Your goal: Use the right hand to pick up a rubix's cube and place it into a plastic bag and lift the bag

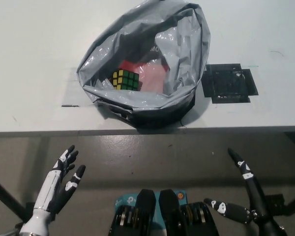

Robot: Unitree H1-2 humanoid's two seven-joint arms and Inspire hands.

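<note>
We see the rubix's cube lying inside the grey plastic bag, towards the left of its open mouth, beside something red and pink that also lies in the bag. The bag sits on the white tabletop near its front edge, its rim rolled open and crumpled. Just to the right of the bag a black square patch lies flat on the tabletop. Both of our hands are below the tabletop's edge, well apart from the bag. Our right hand is at the lower right, holding nothing, its black fingers spread wide. Our left hand rests at the lower left, also empty, with its fingers apart and pointing up towards the tabletop.
</note>
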